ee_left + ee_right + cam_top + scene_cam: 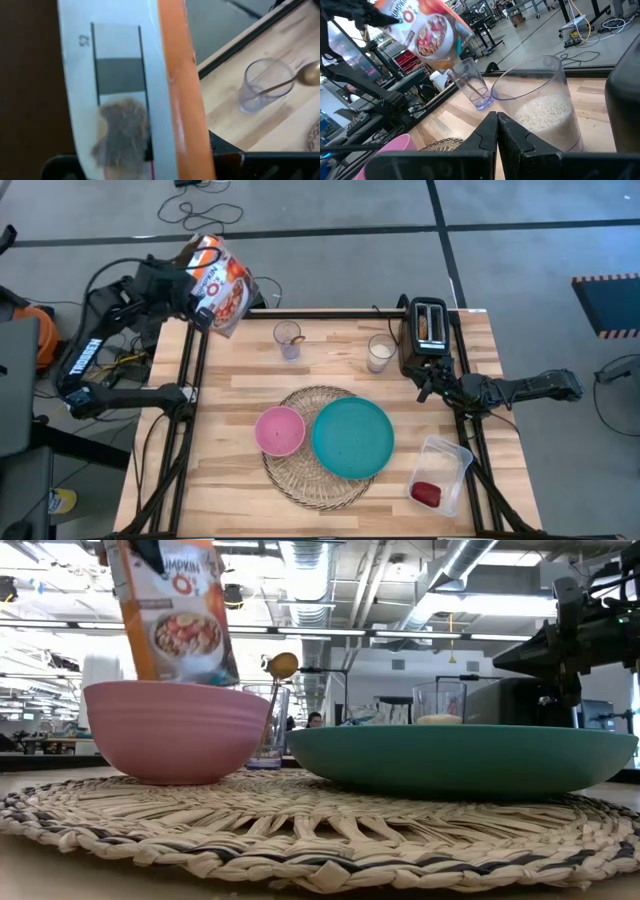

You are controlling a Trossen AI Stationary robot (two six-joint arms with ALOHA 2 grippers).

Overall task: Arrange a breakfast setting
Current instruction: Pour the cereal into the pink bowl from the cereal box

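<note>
A round wicker mat [318,470] lies at the table's middle. On it stand a pink bowl [279,430] and a teal plate [352,437]. A gold spoon [280,665] stands in a clear glass [288,338] at the far side. A dark-red fruit [426,493] lies in a clear tub [445,460] at the near right. The bread ring is not plainly in view. My left gripper [188,288] is shut on an orange-and-white cereal bag [220,282] above the table's far-left corner. My right gripper [497,131] is shut and empty, low in front of the black toaster [425,330]. My left gripper holds the cereal bag by its side edge. The bag hangs below the fingers, tilted, lifted clear of the table. In the left wrist view the bag's back [125,90] fills the middle of the picture and hides the place of contact.
A glass with white grains [380,352] stands beside the toaster, just beyond my right gripper. Something tan shows in a toaster slot [423,326]. Bare wood lies at the table's near left and far left.
</note>
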